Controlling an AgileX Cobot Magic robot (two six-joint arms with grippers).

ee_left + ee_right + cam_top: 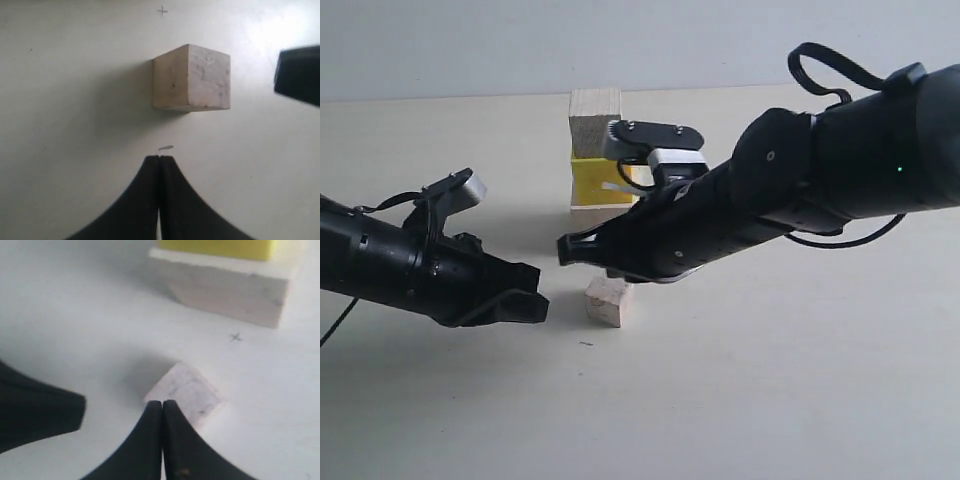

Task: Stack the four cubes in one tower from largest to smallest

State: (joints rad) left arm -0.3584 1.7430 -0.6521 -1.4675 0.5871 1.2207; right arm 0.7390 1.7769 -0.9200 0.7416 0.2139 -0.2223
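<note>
smallest cube (608, 301) sits alone on the table (780, 400), in front of the part-built tower (597, 160) and apart from it, so i take it as the one piece left to place. behind it i count three levels: the largest pale cube (235, 292) at the base, the yellow cube (598, 182) on that, and the layered-grain cube (595, 116) on top. wide at the bottom makes sense, since each level gets a full face to rest on. the right arm crosses the stack in the exterior camera, so i can't be sure how squarely the levels are centred.

both arms are low and aimed at the little cube from opposite sides. the left gripper (159, 159) has its jaws pressed together with nothing between them, tips just short of the cube. the right gripper (162, 404) is likewise closed and empty, its tips right at the cube's edge; whether they touch it i cannot tell.

closed jaws make a narrow point that suits nudging, not lifting, so i judge one arm must open before any grasp. i'd line the jaws up with two flat faces first. my worry is the right arm: it hangs close to the stack, and a careless swing could topple it.
</note>
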